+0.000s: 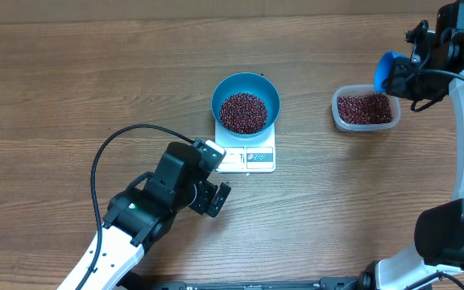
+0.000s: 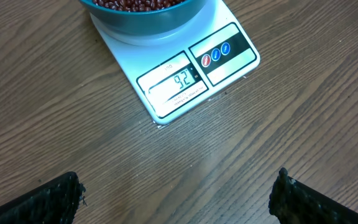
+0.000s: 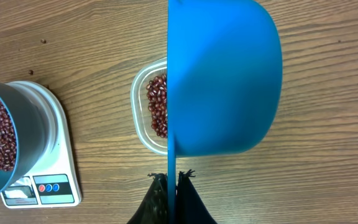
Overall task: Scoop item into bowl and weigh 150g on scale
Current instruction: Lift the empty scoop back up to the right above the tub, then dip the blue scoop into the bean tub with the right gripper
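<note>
The blue bowl stands on the white scale and holds a heap of dark red-brown beans. In the left wrist view the scale's display reads 92, with the bowl's wall at the top edge. My left gripper hovers wide open over bare wood just in front of the scale, with nothing between its fingers. My right gripper is shut on the thin handle of a small blue scoop, held on its side above the clear tub. Its inside is hidden.
A clear plastic tub of more beans sits to the right of the scale, under the scoop. A few stray beans lie on the wood beyond the scale. The left arm's black cable loops over the table's left part.
</note>
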`<state>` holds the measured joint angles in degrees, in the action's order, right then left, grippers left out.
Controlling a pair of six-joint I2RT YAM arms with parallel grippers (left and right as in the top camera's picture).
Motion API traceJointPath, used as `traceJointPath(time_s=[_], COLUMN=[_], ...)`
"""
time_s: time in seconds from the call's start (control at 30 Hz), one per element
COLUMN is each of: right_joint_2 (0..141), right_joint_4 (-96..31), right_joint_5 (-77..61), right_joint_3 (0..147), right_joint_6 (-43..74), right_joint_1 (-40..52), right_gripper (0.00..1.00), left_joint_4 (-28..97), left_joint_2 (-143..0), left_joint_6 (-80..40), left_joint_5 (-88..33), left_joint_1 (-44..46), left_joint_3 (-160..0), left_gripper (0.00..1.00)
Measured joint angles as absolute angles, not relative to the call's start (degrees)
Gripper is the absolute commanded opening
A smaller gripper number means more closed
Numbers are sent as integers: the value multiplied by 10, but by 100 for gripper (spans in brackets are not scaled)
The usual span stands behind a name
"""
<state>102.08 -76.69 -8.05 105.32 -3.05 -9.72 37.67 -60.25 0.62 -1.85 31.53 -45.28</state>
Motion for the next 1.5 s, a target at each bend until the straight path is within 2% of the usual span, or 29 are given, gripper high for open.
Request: traceJointPath(time_s=[0.23,0.87,1.5], right_joint_2=[1021,1038,1038], right_joint_4=[-757,-708,-601], right_joint_5=[-76,62,67], right_joint_3=[1037,937,837], right_joint_6=[-49,-60,-63], right_joint_1=[-96,-64,-63], right_gripper=[4,4,4], left_joint_4=[377,377,377], left_joint_2=[-602,-602,-602], left_joint_6=[6,6,6], left_joint_5=[-18,-18,-18], left_joint_1=[315,315,315], left_joint_3=[-453,-453,-453], left_gripper=[100,100,100])
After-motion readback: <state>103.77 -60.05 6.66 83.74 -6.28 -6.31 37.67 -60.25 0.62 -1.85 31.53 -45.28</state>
